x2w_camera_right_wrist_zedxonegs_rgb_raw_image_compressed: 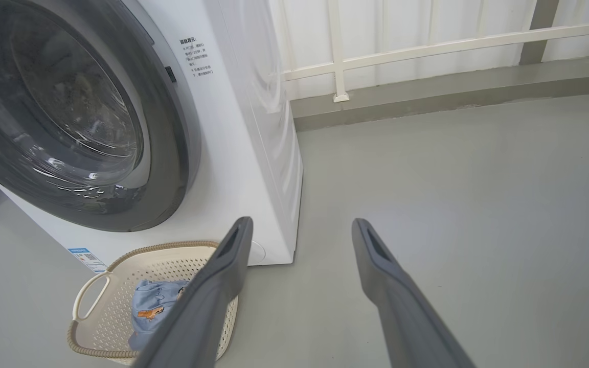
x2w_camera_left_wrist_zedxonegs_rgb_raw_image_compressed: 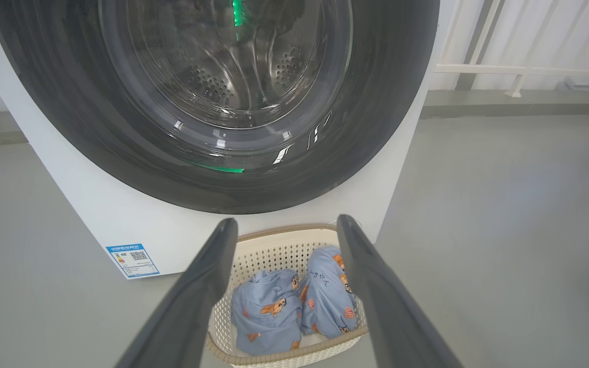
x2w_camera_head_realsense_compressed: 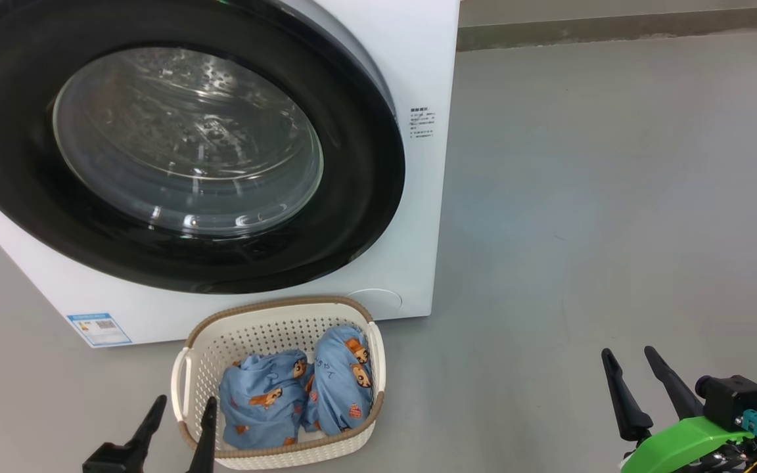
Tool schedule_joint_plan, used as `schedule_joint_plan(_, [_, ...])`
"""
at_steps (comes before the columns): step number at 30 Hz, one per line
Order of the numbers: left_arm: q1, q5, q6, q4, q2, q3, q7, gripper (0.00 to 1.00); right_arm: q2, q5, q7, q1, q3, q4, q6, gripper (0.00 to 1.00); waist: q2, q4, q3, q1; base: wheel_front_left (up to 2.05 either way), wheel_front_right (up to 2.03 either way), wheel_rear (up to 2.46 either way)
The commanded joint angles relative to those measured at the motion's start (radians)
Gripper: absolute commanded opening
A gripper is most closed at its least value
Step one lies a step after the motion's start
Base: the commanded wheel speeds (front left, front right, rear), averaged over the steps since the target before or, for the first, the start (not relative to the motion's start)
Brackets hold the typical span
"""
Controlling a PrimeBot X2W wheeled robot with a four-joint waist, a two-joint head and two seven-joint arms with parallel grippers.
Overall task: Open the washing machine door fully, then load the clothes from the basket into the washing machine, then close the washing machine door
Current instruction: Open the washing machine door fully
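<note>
Slightly ajar: the large, round, glossy black washing machine door [x2w_camera_head_realsense_compressed: 181, 144] with its bulging glass porthole stands a little open on the big white front-loading washing machine [x2w_camera_head_realsense_compressed: 411, 66]. On the grey floor [x2w_camera_head_realsense_compressed: 582, 197] below, the cream perforated basket [x2w_camera_head_realsense_compressed: 273, 305] holds the blue bear-print clothes [x2w_camera_head_realsense_compressed: 299, 394]. The left tool [x2w_camera_head_realsense_compressed: 185, 399] and right tool [x2w_camera_head_realsense_compressed: 628, 351] hang low, fingers spread, empty. Best bet: hook the door's right edge and swing it wide, clear of the basket.
</note>
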Motion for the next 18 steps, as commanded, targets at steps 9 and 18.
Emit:
schedule_joint_plan(9, [-0.043,-0.006,-0.001,-0.013,0.009,0.021,-0.010,1.00,-0.004,0.008,-0.012,-0.045,0.017,-0.002,0.002,1.00,0.0000,0.012,0.005,0.0000,0.00,0.00,0.00])
schedule_joint_plan(18, [-0.058,-0.007,-0.001,-0.003,-0.001,0.026,-0.010,1.00,0.004,0.181,-0.012,-0.149,0.058,0.015,0.002,0.00,0.0000,0.028,0.029,0.0000,0.00,0.00,0.00])
